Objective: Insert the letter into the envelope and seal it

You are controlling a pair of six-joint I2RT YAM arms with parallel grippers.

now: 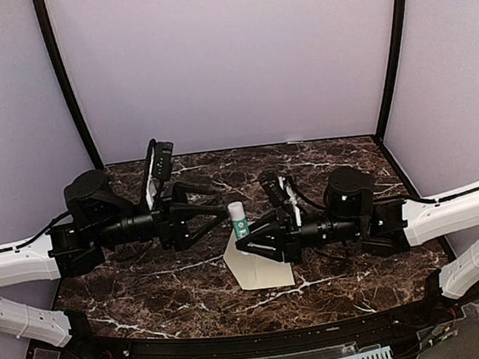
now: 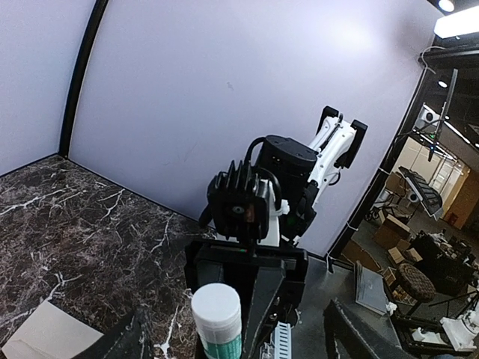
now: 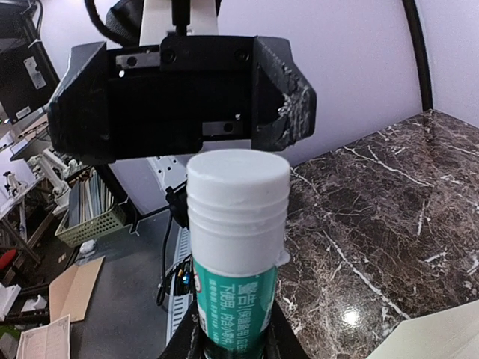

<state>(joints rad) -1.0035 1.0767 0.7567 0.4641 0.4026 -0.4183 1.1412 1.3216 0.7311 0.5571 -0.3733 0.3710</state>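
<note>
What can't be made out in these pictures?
- The letter: in no view; perhaps inside the envelope, cannot tell.
- Envelope's far edge: top view, covered by the right tool.
- Glue stick label: right wrist view, cut by the bottom edge.
- Left tool fingertips: left wrist view, cut by the bottom edge.

This looks like a robotics lab or workshop. The marble-patterned counter (image 1: 148, 283) sits inside a booth of plain pale walls (image 1: 227, 61). Beyond it are cardboard boxes (image 2: 393, 232), a stool (image 2: 416, 280), a green basket (image 3: 90, 224) and a ceiling strip light (image 2: 458, 22).

Glue stick (image 1: 238, 217) in right claw (image 1: 244, 241), near envelope (image 1: 262, 270)
</note>
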